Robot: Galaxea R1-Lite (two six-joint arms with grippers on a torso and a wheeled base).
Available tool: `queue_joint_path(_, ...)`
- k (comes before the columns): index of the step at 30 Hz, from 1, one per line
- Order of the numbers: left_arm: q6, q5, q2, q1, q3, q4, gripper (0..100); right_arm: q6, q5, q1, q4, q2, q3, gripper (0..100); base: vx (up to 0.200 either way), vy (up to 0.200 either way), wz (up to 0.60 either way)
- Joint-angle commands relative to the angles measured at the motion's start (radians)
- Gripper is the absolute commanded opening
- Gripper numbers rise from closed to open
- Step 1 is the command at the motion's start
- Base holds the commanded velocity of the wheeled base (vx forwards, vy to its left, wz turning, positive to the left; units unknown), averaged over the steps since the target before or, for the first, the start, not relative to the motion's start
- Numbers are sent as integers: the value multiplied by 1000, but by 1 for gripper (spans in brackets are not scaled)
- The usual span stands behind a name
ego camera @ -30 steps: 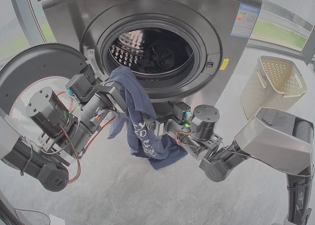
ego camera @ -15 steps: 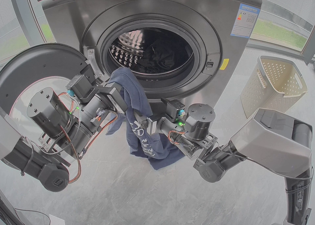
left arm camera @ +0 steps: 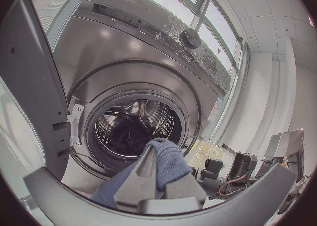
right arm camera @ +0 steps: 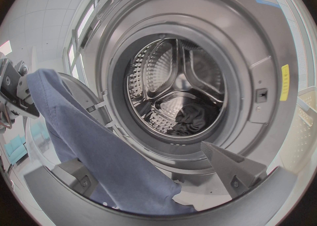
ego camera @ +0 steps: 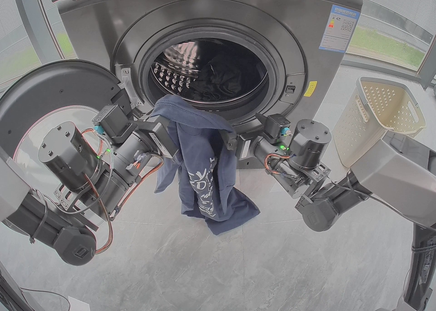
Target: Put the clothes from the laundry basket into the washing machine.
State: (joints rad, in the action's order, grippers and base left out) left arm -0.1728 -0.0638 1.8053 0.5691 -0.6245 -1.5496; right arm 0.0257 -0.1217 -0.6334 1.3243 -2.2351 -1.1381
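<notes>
Navy shirt [ego camera: 200, 162] hangs before washing machine [ego camera: 290, 35], pinched in left end effector [left arm camera: 161, 170], draped over one finger of the wide-open right end effector [right arm camera: 142, 157].

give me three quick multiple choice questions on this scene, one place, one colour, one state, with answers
1. Where does the laundry basket stand?
A) on the floor, to the robot's right of the washing machine
B) inside it
C) on top of it

2. What colour is the shirt in the left gripper?
A) red
B) dark blue
C) white

3. How is the machine's door?
A) shut
B) swung open
C) taken off

Answers:
1 A, it sits on the tiles beside the machine.
2 B, navy cloth hangs from the gripper.
3 B, it stands aside and the drum shows.
</notes>
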Motion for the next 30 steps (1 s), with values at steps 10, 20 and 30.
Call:
queue_joint_path(10,-1,1,-4,3,2,-1,0,-6,13,66,1,3,54,100,0,0,0)
queue_joint_path(20,1,1,-11,9,-1,-1,0,-3,11,-5,-2,-143,-63,100,0,0,0)
queue_joint_path(30,1,1,-14,8,-3,-1,0,8,13,-28,3,-184,-124,100,0,0,0)
